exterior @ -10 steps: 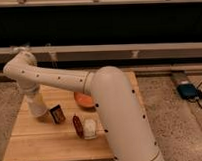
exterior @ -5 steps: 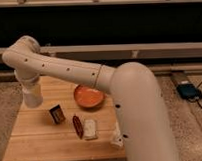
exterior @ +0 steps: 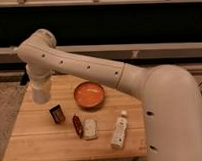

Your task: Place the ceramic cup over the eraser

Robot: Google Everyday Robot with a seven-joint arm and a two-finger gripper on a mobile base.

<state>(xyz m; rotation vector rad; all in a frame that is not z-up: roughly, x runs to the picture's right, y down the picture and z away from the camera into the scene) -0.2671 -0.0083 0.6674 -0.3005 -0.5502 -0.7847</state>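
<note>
- White on white is your main difficulty: the ceramic cup [exterior: 41, 96] reads as the pale tapered shape at the low end of the arm [exterior: 89, 70], and it blends into the gripper [exterior: 40, 86] just above it. The gripper is clamped on the cup, not loose around it.
- The cup sits over the back-left part of the wooden surface [exterior: 36, 142]. Its base hangs well clear of the wood.
- The eraser [exterior: 57, 114], a small black block with an orange-red mark, lies nearer the front edge and a little to the right of the cup, clearly apart from it.
- Judged from this, the step in hand is carrying the cup across to the eraser. Confirm the hold is firm before you travel.
- Stay high enough for the rim to clear the eraser's top, then move forward and slightly right until the cup's mouth is centred on the block.
- Come straight down. A tilted cup would likely catch an eraser edge and push it aside.
- Mind the neighbours: the dark red object [exterior: 77, 125] lies just to the right of the eraser, with the pale block [exterior: 89, 129] beyond it.
- The orange bowl [exterior: 89, 94] and the white bottle [exterior: 119, 129] are further right and should not interfere.
</note>
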